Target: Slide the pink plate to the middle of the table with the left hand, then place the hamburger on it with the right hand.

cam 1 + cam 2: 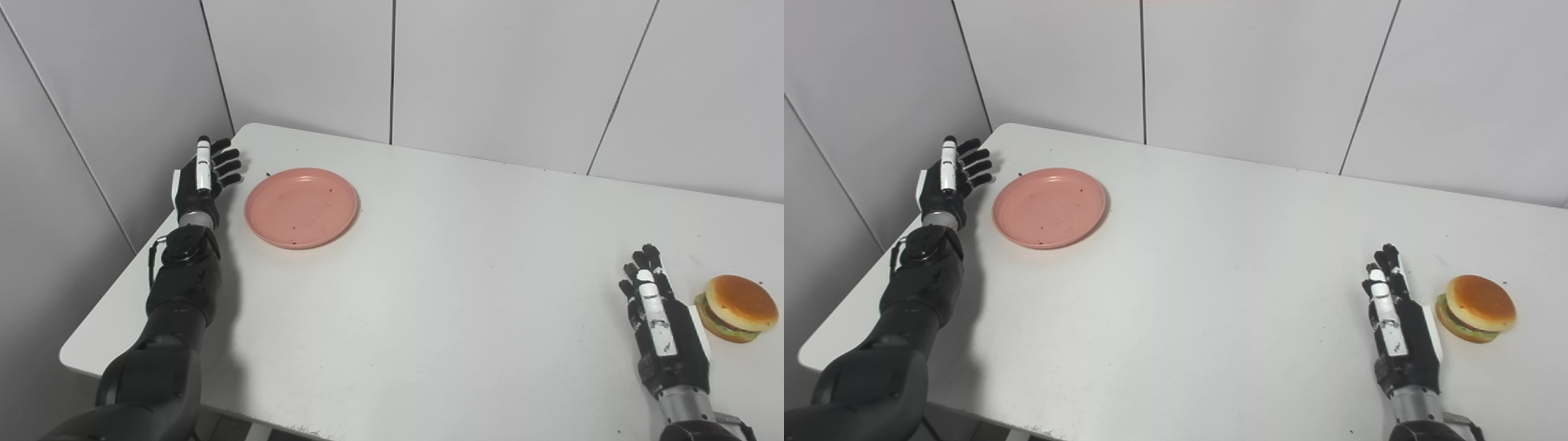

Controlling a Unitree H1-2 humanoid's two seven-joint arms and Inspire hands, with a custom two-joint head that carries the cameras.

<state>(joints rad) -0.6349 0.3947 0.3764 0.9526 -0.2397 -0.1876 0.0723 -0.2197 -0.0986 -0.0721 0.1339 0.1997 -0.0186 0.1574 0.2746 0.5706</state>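
1. Nearest the front edge, at the right end of the white rectangular table (465, 257), the black-and-white right robot hand (658, 312) is seen with its back toward the round toy hamburger with a tan bun and green lettuce layer (737, 308). Its fingers are extended and slightly spread, holding nothing. It lies just beside the hamburger; whether they touch cannot be told.
2. A risk is judged here: the hamburger sits close to the table's right edge, so a sideways nudge from this hand could push it off before a grasp is made.
3. Farther back, by the left edge near the far left corner, the black-and-white left robot hand (205, 174) is held with its fingers open and fanned toward the far edge, empty. It is near the shallow round pink plastic plate (301, 207) but apart from it.
4. The pink plate rests flat in the far left part of the table, well away from the middle, so the slide is judged not yet done.
5. A further risk is judged: a push applied above the low rim could slip over it or tip the plate, and an off-centre push could spin it instead of sliding it.
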